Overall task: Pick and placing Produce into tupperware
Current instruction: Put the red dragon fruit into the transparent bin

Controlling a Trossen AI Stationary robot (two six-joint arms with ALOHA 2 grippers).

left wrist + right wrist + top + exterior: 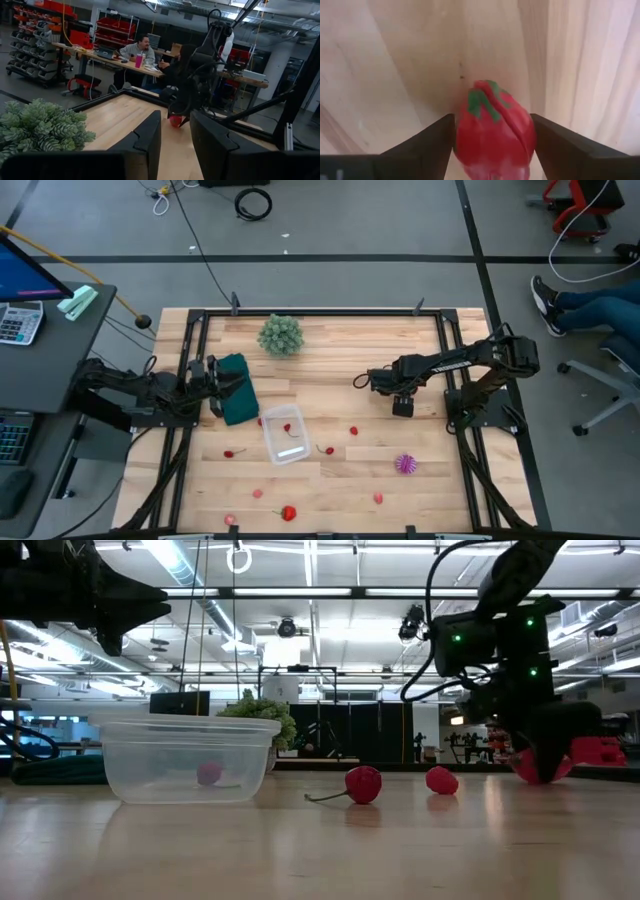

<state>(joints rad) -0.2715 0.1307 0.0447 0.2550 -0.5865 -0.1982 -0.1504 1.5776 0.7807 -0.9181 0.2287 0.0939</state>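
Note:
My right gripper [492,125] hangs over the table's right half [360,380] and is part open around a red toy fruit with a green leaf cap [492,135], also seen in the low view [540,768]. My left gripper [175,135] waits mostly shut at the left edge, beside a dark green flat piece [237,388]. The clear tupperware [283,433] stands on the table's middle with a pink piece [208,773] inside. Other produce lies loose: red pieces [353,430] [325,449] [288,513], a stemmed cherry [362,783] and the spiky purple piece [405,464]. My right gripper straddles the red fruit at its two opposite sides [465,140] with both fingers [437,137]. The fingers come from above, pointing down. The green cap [482,100] points away past the fingertips. Whether the fruit touches the table I cannot tell.
A bushy pale-green plant [281,335] stands near the far edge. More small red pieces lie toward the near edge [232,452] [378,498]. Black frame rails [190,380] run along the table's sides. People sit at a desk beyond the table [137,50].

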